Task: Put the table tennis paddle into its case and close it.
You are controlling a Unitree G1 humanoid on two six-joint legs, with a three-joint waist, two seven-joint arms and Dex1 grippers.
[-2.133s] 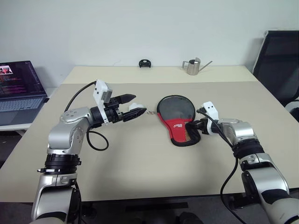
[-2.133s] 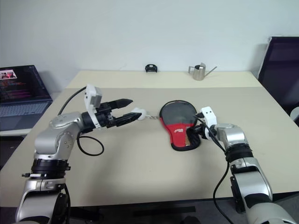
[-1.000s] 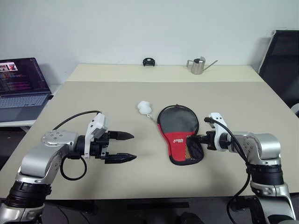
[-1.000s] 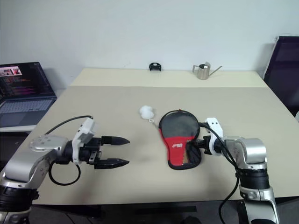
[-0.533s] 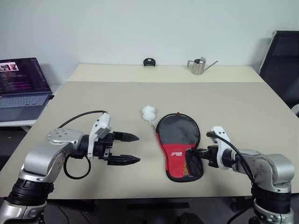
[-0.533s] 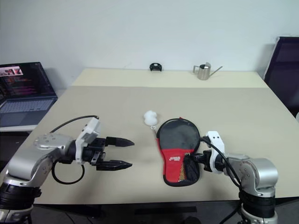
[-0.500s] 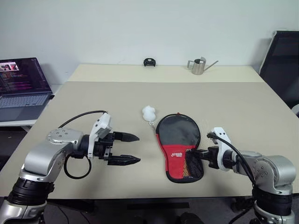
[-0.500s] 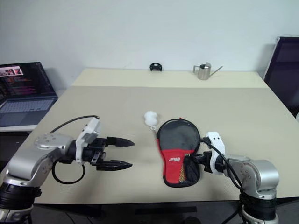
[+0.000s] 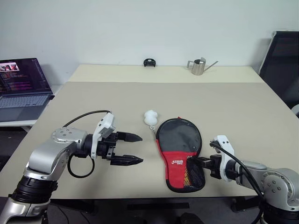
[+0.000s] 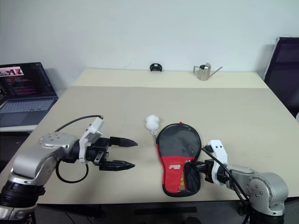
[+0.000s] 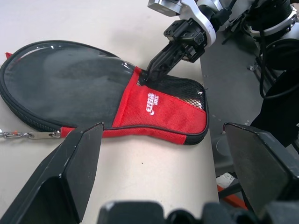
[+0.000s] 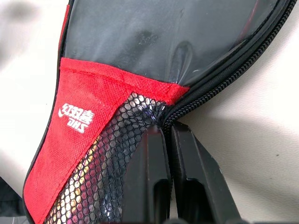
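Since the earlier frames the case [image 9: 180, 151] has slid toward the table's [image 9: 93, 196] near edge, dragged by the right arm, and its white ball charm [image 9: 150, 116] has come along with it.

At the left, the left gripper [image 9: 133, 149] hangs above the table with its fingers spread wide, holding nothing. Right of it, mid-table, lies the case, zipped as far as shows; the paddle must be inside. The right gripper [image 12: 168, 140], fingers pressed together, pinches the case's edge at the zipper by the mesh pocket.

To finish well, that pinch probably wants to just let go in the end, without lifting the case.

Count: one case, one charm, two grippers.
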